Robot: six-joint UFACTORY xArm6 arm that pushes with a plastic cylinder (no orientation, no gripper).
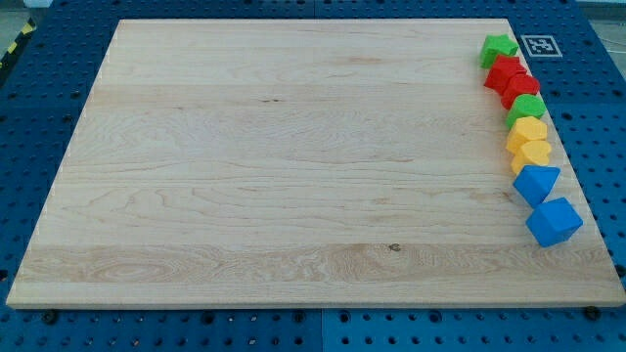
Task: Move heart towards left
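**Heart parked in right-edge lineup, tip not in frame**

Surface (293, 166): wooden board on a blue pegboard base (59, 98), bare apart from 1 column of blocks hugging the view's right edge. Looks like a reset layout: everything is stacked out of the way along 1 side, so any leftward push has open board ahead.

Column, big to small:
- blue block (554, 221) at the bottom, chunky and angular, exact shape unclear
- blue block above it (536, 183), touching or nearly
- 2 yellow blocks (530, 142), pressed together; the split between them is hard to read
- red star (504, 71) with a 2nd red block (520, 89) tight against it. The lower yellow block is my best guess for the heart, but lobes and point are too small to confirm
- green block (525, 107) wedged between red and yellow, mostly visible
- green star (498, 49) at the top, beside a fiducial tag (539, 45)

Heart heading and long axis: cannot tell. It is packed between neighbours and partly covered.

My tip: not visible, so no position relative to the blocks. No jaws in view, so nothing to tell about them.

Judgement: approach has to come from the view's right of the heart, where there is almost no board margin. Risk: dragging the yellow hexagon or the blue triangle along.
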